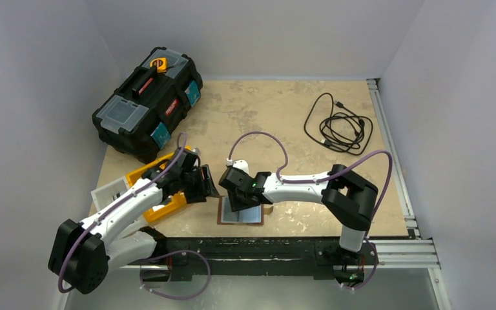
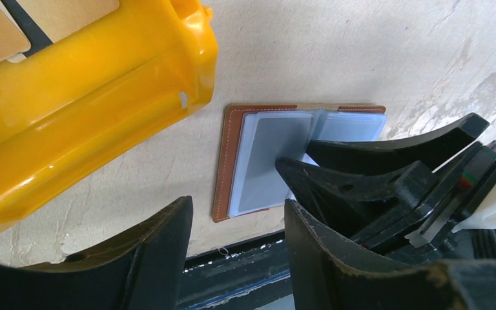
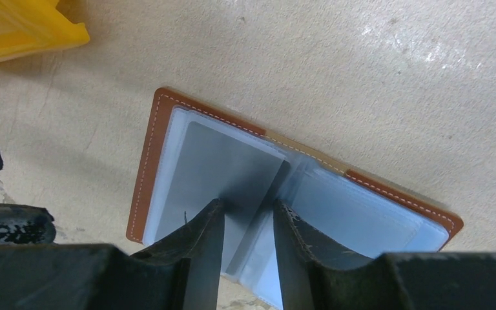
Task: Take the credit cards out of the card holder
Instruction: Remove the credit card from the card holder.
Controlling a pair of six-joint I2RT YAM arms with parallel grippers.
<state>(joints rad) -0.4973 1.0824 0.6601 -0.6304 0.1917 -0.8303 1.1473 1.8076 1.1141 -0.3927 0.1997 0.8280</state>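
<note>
Two arms converge at the 6 o'clock edge of the table (image 1: 284, 110), well apart from the black toolbox (image 1: 147, 103) at 10 o'clock and the coiled cable (image 1: 339, 126) at 2 o'clock. The card holder (image 1: 252, 218) lies open and flat there, its long axis running 9 to 3 o'clock, just off the 3 o'clock side of the orange tray (image 1: 168, 208). The right gripper (image 1: 237, 199) is the nearer, directly above the card holder with its fingertips down on the leaves. The left gripper (image 1: 205, 184) hangs off the 9 o'clock end, jaws about half apart and empty. Only the right wrist view shows the crux: the right jaws stand narrowly apart astride the free edge of a grey card (image 3: 219, 168) beside the centre fold, a gap visible and no pinch evident. The left wrist view adds that those fingertips meet the card from its 3 o'clock side. The overhead view hides the contact beneath the wrist.
</note>
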